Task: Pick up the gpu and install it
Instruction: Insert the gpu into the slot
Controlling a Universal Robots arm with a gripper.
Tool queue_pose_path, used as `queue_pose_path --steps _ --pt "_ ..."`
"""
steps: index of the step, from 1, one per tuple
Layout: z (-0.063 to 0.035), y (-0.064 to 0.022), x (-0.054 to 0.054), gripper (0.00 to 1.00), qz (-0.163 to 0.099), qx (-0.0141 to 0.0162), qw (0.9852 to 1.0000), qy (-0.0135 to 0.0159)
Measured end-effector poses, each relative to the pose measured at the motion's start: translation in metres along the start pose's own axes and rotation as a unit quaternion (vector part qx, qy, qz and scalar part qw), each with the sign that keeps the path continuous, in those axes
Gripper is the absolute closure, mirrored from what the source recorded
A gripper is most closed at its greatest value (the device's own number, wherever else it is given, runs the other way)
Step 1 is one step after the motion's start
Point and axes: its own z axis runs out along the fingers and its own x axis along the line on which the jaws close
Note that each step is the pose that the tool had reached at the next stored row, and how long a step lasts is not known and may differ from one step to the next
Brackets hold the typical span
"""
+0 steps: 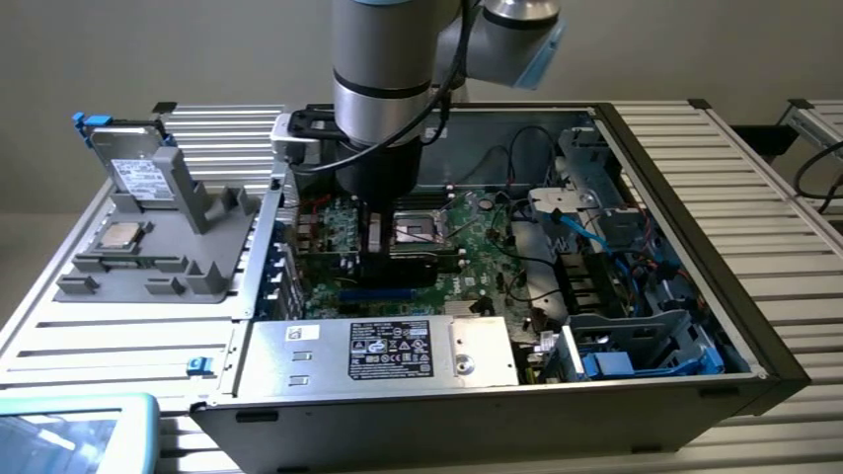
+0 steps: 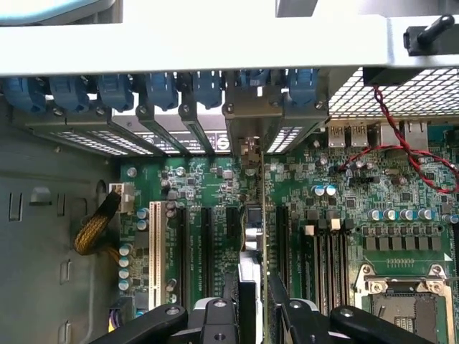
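An open desktop computer case (image 1: 685,296) lies on its side on a slatted metal table (image 1: 777,188), its interior facing up. A grey robot arm (image 1: 382,59) reaches straight down into the case, toward the far left part of the green motherboard (image 1: 488,267). To the exterior view's left, outside the case, a grey holder (image 1: 158,237) carries a silver drive with blue tabs (image 1: 132,168). Along the near edge of the case sits a silver power supply (image 1: 382,351) with a black label.

In the wrist view, the gripper (image 2: 254,308) is low over the row of expansion slots (image 2: 208,244). Its black fingers (image 2: 215,319) are closed on the gpu (image 2: 252,236), which stands on edge between them, seen edge-on as a thin upright card. The card's silver bracket end (image 2: 249,150) meets the rear slot openings under the blue retaining clips (image 2: 161,89). The card's lower edge appears to be at, or in, one slot between the neighbouring black slots; whether it is fully seated cannot be told.

The step in hand looks like the install itself: the card is lifted, carried and lined up with its slot. Finishing it calls for a straight, even press downward, keeping the card upright and the bracket aligned with its opening.
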Motion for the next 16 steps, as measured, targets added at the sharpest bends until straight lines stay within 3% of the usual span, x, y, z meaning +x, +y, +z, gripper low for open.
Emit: queue_pose_path --steps 16 --pt "0.0012 0.0030 -0.0006 0.73 0.014 -0.0003 0.9999 -0.0012"
